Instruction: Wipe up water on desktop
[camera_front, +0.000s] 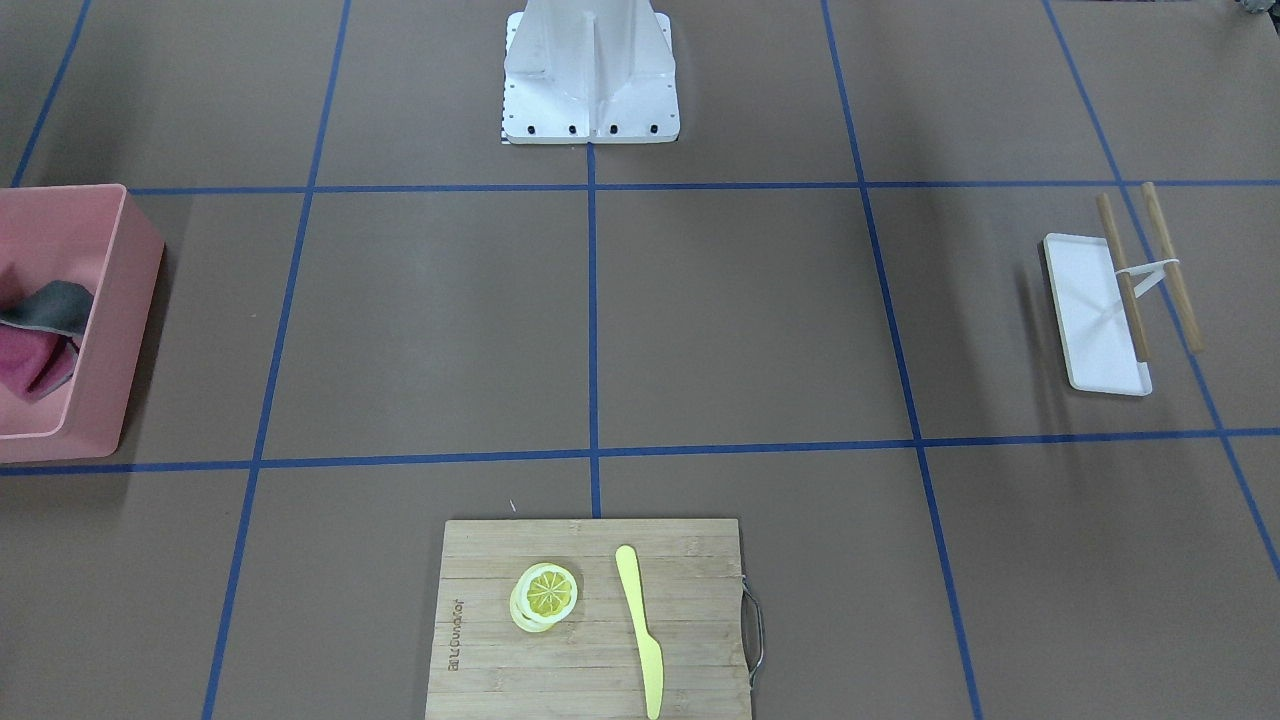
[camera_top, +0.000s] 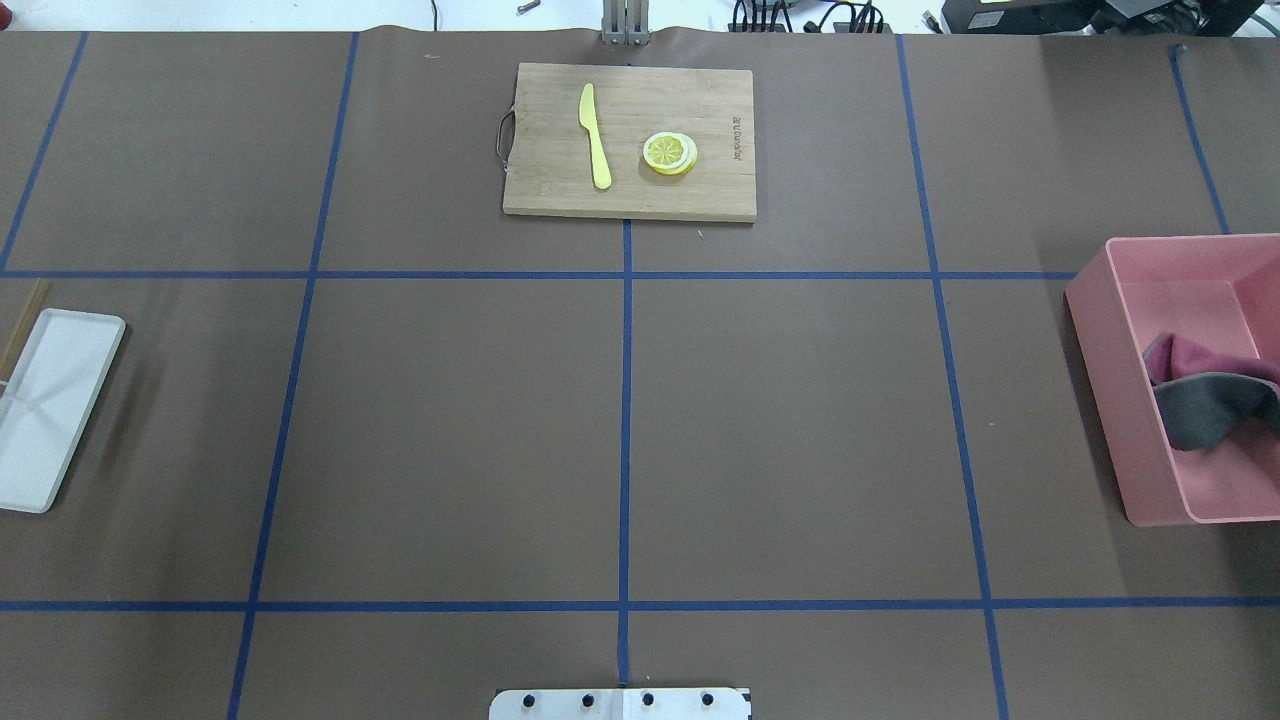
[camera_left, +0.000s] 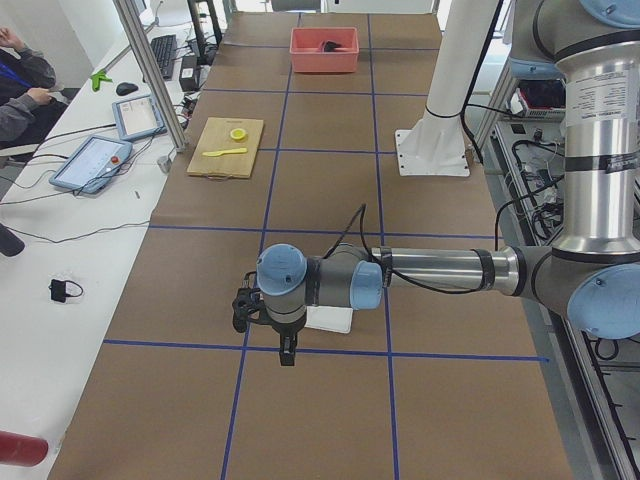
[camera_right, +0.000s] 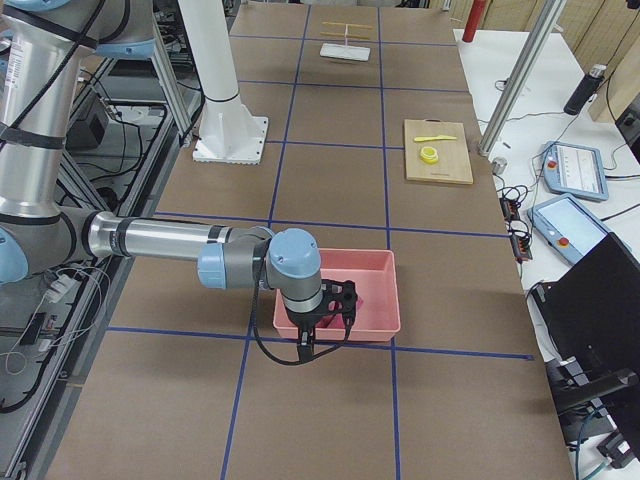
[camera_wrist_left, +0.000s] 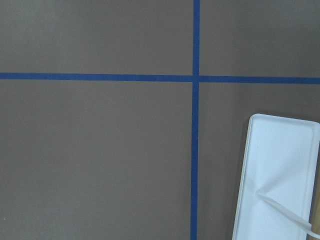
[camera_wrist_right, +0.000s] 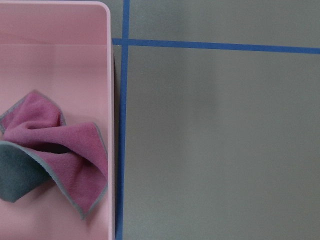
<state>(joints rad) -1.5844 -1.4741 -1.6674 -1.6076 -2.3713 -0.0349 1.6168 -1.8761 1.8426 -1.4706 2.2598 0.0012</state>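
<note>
The brown desktop with blue tape lines shows no water that I can make out in any view. A pink and grey cloth lies crumpled in a pink bin; it also shows in the right wrist view. My right gripper hangs above the bin's near edge and shows only in the exterior right view. My left gripper hangs next to a white tray and shows only in the exterior left view. I cannot tell whether either gripper is open or shut.
A bamboo cutting board at the far middle carries a yellow knife and lemon slices. The white tray lies at the robot's left with wooden sticks on it. The robot's base plate is at the near edge.
</note>
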